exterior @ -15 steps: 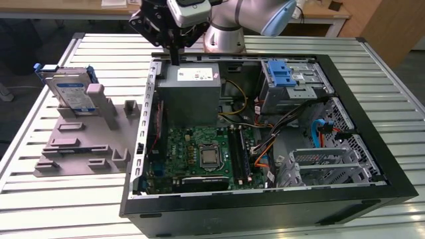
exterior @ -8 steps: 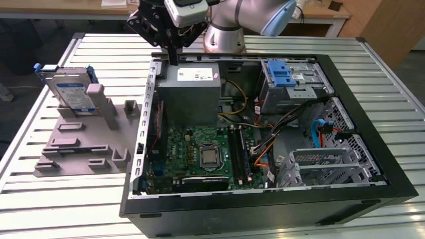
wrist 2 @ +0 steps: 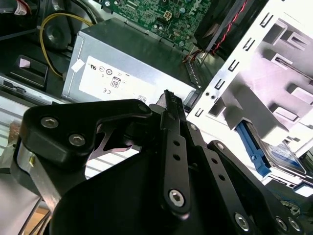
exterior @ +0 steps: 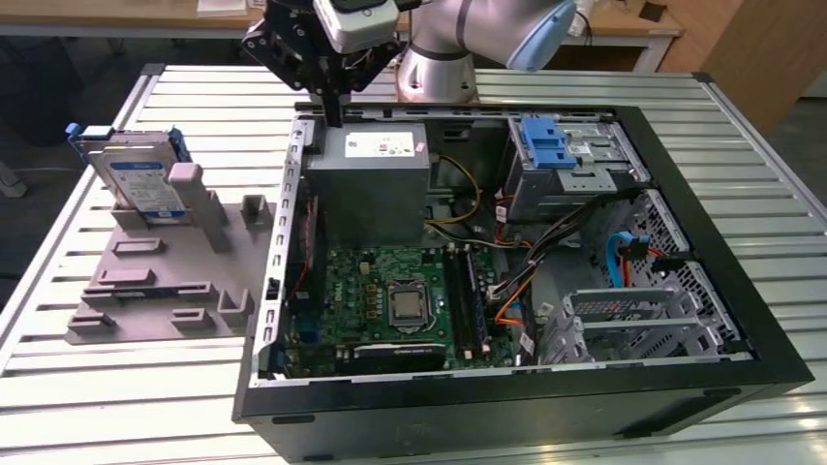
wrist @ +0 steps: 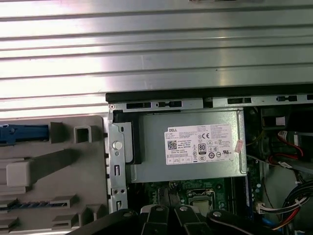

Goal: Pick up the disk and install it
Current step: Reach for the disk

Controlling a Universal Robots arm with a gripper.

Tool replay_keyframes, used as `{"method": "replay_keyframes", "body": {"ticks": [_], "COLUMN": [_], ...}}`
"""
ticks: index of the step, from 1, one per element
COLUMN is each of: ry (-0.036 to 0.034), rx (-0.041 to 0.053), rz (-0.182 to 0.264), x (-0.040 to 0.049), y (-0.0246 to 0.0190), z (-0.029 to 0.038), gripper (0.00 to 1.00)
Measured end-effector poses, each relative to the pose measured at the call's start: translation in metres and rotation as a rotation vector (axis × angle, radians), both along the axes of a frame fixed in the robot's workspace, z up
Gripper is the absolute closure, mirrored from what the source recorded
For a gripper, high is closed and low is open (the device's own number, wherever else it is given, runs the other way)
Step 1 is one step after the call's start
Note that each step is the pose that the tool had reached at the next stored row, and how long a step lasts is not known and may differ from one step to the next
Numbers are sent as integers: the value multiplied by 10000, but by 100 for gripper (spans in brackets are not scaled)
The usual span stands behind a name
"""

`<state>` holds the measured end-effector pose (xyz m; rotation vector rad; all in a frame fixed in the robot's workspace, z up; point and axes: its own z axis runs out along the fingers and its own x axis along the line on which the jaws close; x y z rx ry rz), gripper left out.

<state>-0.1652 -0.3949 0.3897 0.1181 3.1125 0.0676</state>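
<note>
Nearest in the exterior view, the slatted tabletop [exterior: 130,407] is seen carrying the open computer case [exterior: 517,402], within which the green motherboard [exterior: 387,300] and a tangle of cables [exterior: 517,281] are laid bare. Toward the exterior view's left, a grey holder [exterior: 155,291] is set just beside the case, and the disk [exterior: 136,176] is stood upright in a slot at its farther end, framed by its blue carrier and touched by nothing. Farther back, the grey power supply [exterior: 375,184] is mounted inside the case, with a drive bay bearing a blue latch [exterior: 556,145] toward the exterior view's right. Above the power supply's far edge the gripper [exterior: 336,121] is held pointing down, its fingers apparently drawn together with nothing between them; it is kept well apart from the disk, so no pickup has been made. Several risks may be judged from here. The case wall lies between gripper and disk and could be struck by a low crossing. The disk could be tipped or jammed in its slot by an off-centre grip on the carrier. The loose cables could be snagged during installation.
</note>
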Motion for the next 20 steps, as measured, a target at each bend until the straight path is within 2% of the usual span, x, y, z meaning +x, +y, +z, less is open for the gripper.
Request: {"method": "replay_keyframes", "body": {"ticks": [20], "ry": [0], "rx": [0], "rz": [1], "x": [-107], "y": [26], "z": [-10], "gripper": [89]}}
